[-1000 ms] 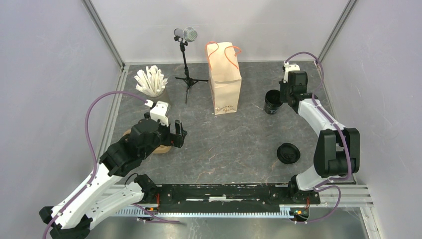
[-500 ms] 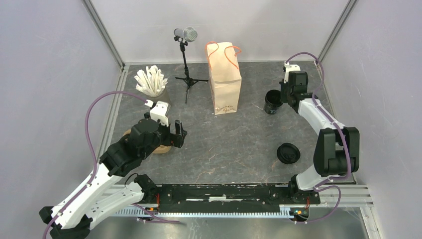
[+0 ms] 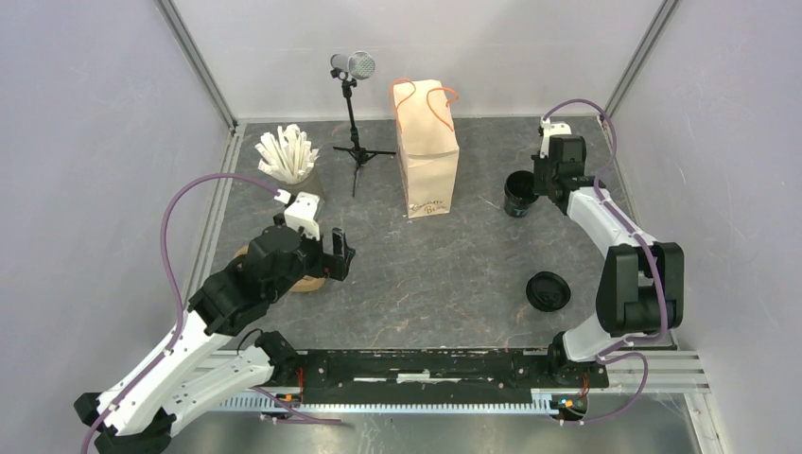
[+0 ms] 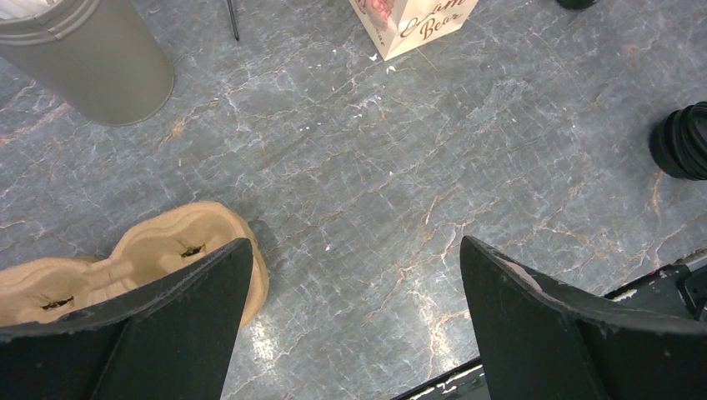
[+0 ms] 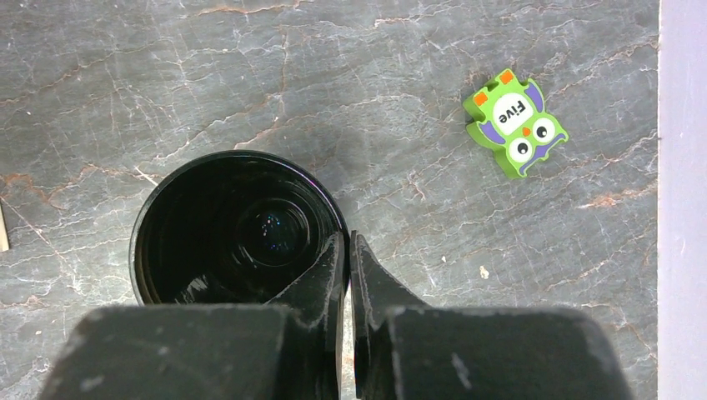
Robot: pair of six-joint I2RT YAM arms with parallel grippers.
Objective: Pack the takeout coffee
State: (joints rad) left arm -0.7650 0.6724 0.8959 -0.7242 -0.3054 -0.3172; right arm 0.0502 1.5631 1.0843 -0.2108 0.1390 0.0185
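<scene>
The black takeout cup (image 3: 516, 194) stands open, without its lid, at the back right of the table. My right gripper (image 3: 535, 184) is shut on its rim. In the right wrist view one finger is inside the cup (image 5: 233, 225) and one outside, the gripper (image 5: 348, 237) pinching the wall. The round black lid (image 3: 548, 291) lies flat nearer the front, and shows in the left wrist view (image 4: 684, 142). The brown paper bag (image 3: 427, 151) stands upright at the back centre. My left gripper (image 3: 339, 257) is open and empty above the table (image 4: 354, 242).
A tan pulp cup carrier (image 3: 307, 282) lies under my left gripper, also seen in the left wrist view (image 4: 167, 242). A grey cup of white sticks (image 3: 288, 156) and a microphone on a tripod (image 3: 355, 104) stand at the back left. A green owl toy (image 5: 515, 123) lies beyond the cup.
</scene>
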